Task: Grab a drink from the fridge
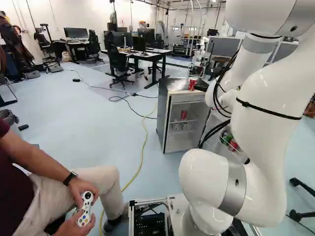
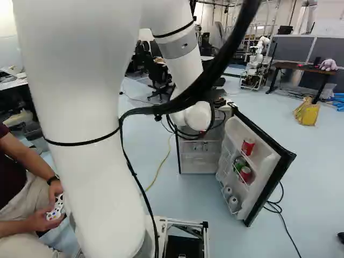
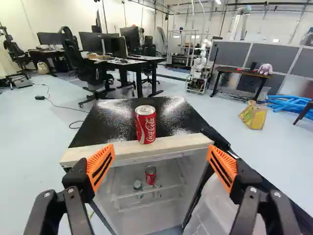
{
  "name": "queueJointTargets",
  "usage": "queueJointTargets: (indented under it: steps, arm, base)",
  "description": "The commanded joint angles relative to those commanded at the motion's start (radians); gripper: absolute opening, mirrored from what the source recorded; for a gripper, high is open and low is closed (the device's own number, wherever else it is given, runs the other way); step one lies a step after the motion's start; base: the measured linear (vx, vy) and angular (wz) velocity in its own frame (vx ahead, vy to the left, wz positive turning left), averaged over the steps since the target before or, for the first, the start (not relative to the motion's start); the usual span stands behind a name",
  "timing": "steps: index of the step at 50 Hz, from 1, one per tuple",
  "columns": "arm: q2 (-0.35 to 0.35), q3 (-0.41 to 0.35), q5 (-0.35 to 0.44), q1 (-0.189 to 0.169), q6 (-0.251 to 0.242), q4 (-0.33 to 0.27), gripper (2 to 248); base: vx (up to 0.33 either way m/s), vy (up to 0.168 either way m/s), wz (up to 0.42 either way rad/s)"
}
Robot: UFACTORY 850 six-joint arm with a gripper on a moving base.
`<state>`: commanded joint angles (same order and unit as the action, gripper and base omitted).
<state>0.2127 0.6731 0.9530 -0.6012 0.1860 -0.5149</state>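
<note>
grpr wide open, nil held | red can atop fridge prob. tgt | to be centred, approached level w/ lip cleared, squeezed lightly pre-lift

White arm, smoothly rounded
Grey bands ring its joints; black cables trail alongside; slotted orange pads line black, screw-studded fingers.

Bright room light throws speckled white glare on the fridge top.
</note>
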Motion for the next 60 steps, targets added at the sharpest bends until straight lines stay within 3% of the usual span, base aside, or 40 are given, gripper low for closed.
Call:
queueJointTargets:
  steps: [31,60]
  arm:
    - [-0.061,0.01,-0.107,-0.078,0.0,0.031,247]
    - [-0.07,0.071,-0.229,-0.158,0.0,0.077,247]
  base:
    - [0.0,0.0,0.0]
    - [0.0,0.0,0.0]
